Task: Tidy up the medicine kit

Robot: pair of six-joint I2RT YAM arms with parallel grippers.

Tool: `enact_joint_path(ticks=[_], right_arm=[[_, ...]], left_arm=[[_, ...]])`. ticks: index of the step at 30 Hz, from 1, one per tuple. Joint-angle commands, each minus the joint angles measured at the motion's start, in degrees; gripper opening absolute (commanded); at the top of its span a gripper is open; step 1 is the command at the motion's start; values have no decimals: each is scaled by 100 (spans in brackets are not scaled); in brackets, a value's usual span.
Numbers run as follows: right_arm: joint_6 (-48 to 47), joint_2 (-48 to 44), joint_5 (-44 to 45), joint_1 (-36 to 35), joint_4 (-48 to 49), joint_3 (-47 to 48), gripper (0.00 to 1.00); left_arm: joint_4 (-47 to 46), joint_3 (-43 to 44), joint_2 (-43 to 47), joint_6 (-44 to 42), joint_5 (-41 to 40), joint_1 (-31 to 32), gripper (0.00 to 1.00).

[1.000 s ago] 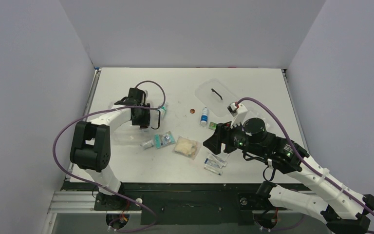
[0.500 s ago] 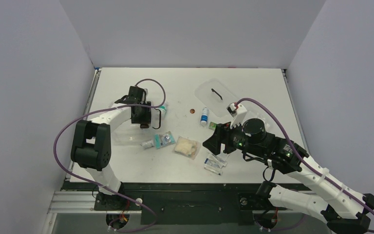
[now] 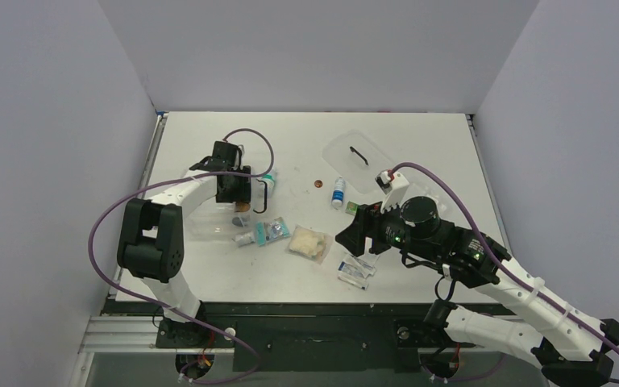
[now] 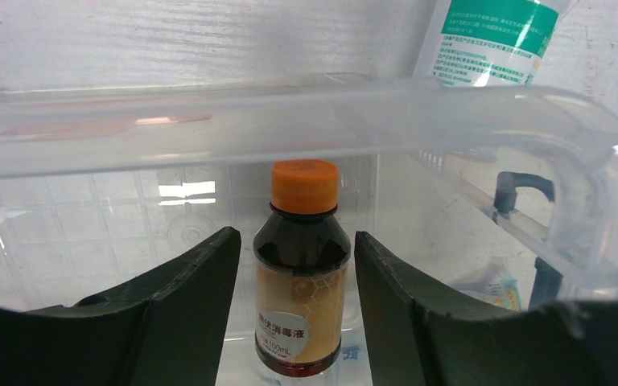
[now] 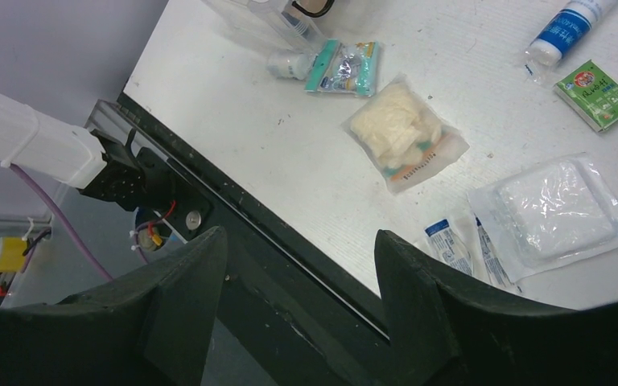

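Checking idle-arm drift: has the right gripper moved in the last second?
No. In the top view the right gripper sits at the same spot beside the white packets as before.

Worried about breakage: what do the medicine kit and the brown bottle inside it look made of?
The medicine kit: clear, glossy moulded plastic, judging by see-through walls and rounded rim. The brown bottle: shiny dark amber, glass or plastic, cannot tell; its orange cap looks like matte plastic.

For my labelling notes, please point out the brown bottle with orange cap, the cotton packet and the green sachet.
brown bottle [image 4: 300,293], left wrist view, on its label.
cotton packet [image 5: 394,125], right wrist view, on the white wad.
green sachet [image 5: 596,95], right wrist view, on its printed face.
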State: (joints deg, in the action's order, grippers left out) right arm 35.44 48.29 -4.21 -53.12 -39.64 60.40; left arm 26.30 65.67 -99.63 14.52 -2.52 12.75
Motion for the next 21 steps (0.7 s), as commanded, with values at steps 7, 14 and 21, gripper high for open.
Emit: enact_joint_path(ticks=[7, 14, 21], right_arm=[[57, 339, 867, -56, -181, 417, 64], [125, 907, 1589, 23, -325, 728, 65], [567, 1787, 1849, 382, -127, 1258, 66]], left_arm=[[214, 303, 959, -97, -423, -10, 53], [598, 274, 1783, -199, -728, -10, 53], [816, 105, 2779, -92, -914, 7, 53]])
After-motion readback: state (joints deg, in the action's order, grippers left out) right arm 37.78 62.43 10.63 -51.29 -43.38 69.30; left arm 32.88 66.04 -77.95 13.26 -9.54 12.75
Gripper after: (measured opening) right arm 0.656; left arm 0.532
